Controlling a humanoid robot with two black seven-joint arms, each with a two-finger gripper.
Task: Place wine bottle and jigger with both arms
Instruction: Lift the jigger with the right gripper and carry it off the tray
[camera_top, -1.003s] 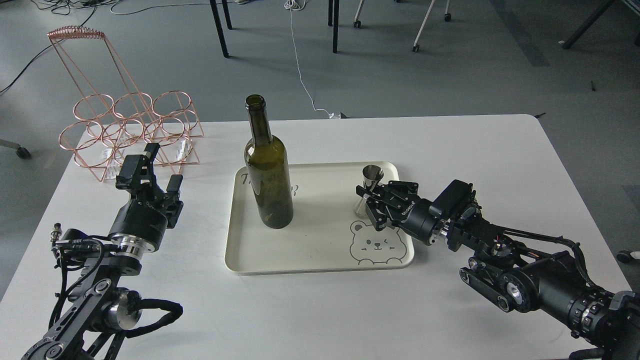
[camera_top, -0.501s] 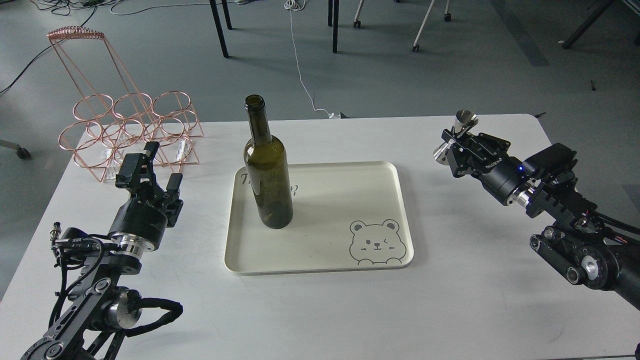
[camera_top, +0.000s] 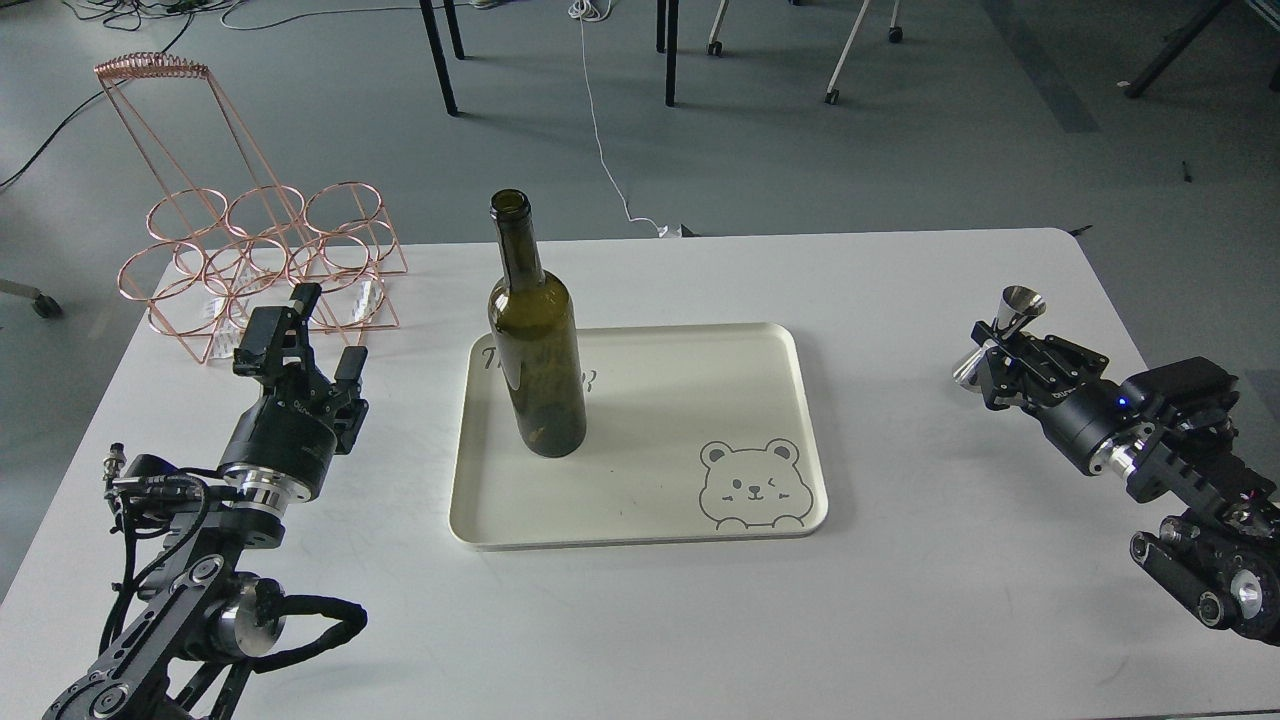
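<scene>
The dark green wine bottle (camera_top: 534, 350) stands upright on the left part of the cream tray (camera_top: 640, 520). My left gripper (camera_top: 315, 330) is open and empty, held above the table well left of the tray and apart from the bottle. My right gripper (camera_top: 995, 345) is shut on the silver jigger (camera_top: 1003, 330), which is tilted and sits low over the white table (camera_top: 900, 600) near its right edge, well right of the tray.
A copper wire bottle rack (camera_top: 255, 265) stands at the table's back left corner, just behind my left gripper. The tray has a bear drawing at its front right. Chair and table legs stand on the floor beyond the table.
My right gripper lifted the jigger off the tray, carried it right and back, then came nearer and lower toward the table's right edge. The left arm and bottle have not moved.
</scene>
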